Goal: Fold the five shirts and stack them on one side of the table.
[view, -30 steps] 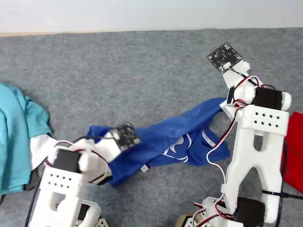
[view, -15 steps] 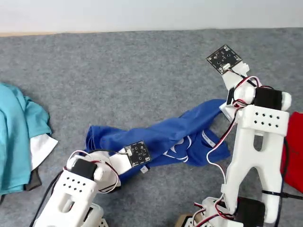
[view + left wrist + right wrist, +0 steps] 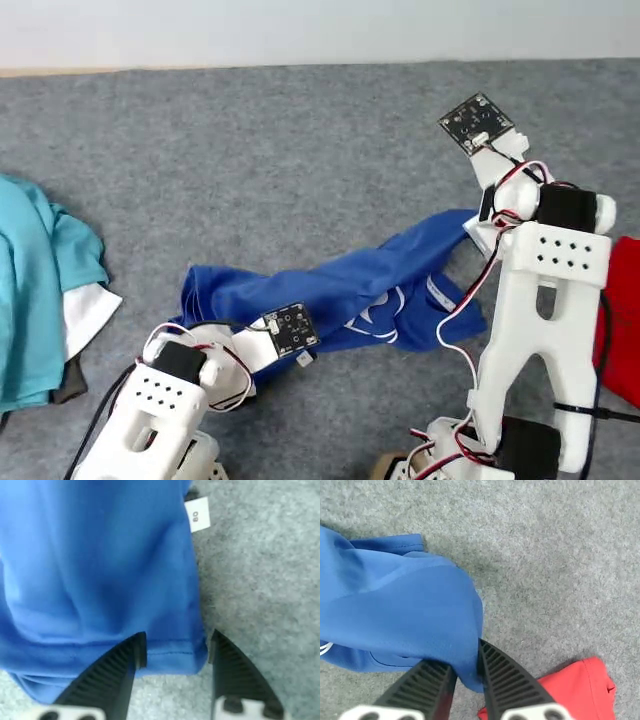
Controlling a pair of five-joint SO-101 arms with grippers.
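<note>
Blue shirt [image 3: 340,290] sprawls mid-bench [image 3: 300,140], soft, light and floppy: right jaws pinch one end, left jaws sit spread astride the far hem, best grabbed at its doubled edge.

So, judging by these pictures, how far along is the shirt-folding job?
Done: nothing looks folded or stacked. In hand: the right gripper pinches one end of the blue shirt; the left gripper stands open around its hem. Left: folding it, plus the crumpled teal shirt, the white one beside it and the red shirt.
</note>
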